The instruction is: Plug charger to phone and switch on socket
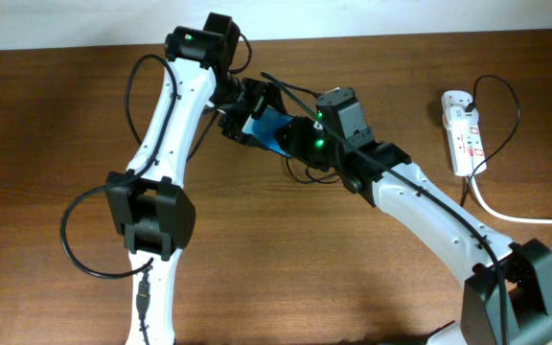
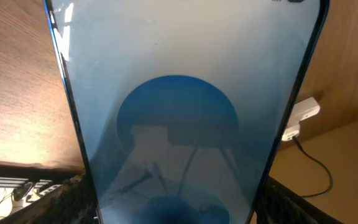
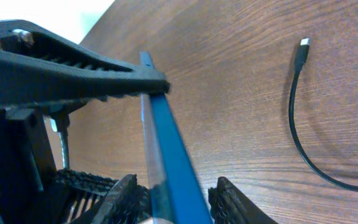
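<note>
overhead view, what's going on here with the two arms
Both arms meet mid-table at the phone. The left gripper holds it tilted up, and the right gripper has a finger on either side of its edge; whether it clamps is unclear. The charger's plug tip lies loose on the table, not plugged into the phone. The socket sits off right, away from both grippers.

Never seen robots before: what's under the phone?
Bare wooden table shows below the phone; the charger lies off to the side, plugged into the socket. The spot directly beneath is covered by the phone itself.
</note>
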